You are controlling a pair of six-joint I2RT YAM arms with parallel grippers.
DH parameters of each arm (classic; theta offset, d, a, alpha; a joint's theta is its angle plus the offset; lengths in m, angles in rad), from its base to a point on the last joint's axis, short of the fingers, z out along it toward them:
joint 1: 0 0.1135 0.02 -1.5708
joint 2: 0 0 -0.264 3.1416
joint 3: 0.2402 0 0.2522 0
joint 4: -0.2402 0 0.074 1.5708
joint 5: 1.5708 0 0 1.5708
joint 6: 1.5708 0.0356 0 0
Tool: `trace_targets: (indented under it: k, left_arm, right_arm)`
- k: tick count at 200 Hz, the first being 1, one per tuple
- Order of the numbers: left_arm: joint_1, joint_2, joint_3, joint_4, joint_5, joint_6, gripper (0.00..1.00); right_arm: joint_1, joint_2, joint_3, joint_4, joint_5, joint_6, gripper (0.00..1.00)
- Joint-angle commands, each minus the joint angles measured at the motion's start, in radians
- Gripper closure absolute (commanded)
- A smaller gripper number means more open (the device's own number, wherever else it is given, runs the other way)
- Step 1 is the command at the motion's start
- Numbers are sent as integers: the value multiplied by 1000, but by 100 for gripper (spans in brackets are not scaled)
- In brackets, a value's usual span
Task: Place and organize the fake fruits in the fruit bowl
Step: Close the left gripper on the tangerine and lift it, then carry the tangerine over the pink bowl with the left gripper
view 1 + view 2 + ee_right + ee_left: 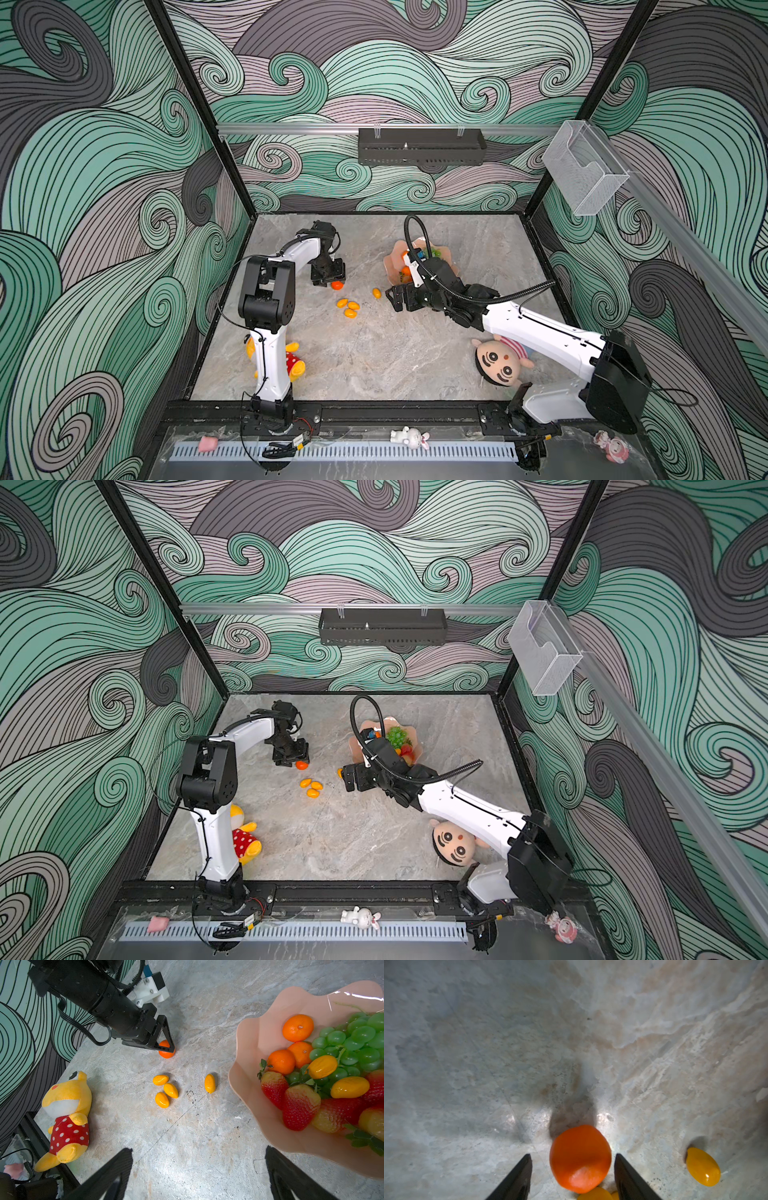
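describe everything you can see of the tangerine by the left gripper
The tangerine is a round, deep-orange fruit with smooth, glossy, plastic-looking skin and a soft highlight. It sits on the grey marbled table, outside the fruit bowl. The left gripper straddles it, one black finger on each side. The left wrist view shows a thin gap at both, so only the table visibly touches it. Four kumquats lie nearby, apart from it.

Glossy pink bowl, matt marbled stone table.
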Motion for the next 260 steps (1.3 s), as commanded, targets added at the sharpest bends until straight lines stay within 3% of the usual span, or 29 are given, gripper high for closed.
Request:
trace_targets:
  k: [1,45,136,209,232,260]
  left_arm:
    - [-3,26,38,-41,17,15,36]
    - [-9,50,51,-53,25,27,38]
    - [-9,48,59,-62,31,32,54]
    - [-64,-136,12,-6,6,20,56]
    - [-119,-182,26,6,13,16,56]
    - [-207,-193,80,-5,-10,12,56]
  right_arm:
    - [3,-18,-11,6,27,-7,0]
    - [2,-33,-25,1,37,-6,0]
    - [1,-93,-62,-14,74,-8,0]
    - [-16,-265,-195,-25,167,-42,0]
    - [-76,-306,-204,-55,78,-51,0]
    - [-202,-301,-194,-76,-140,-63,0]
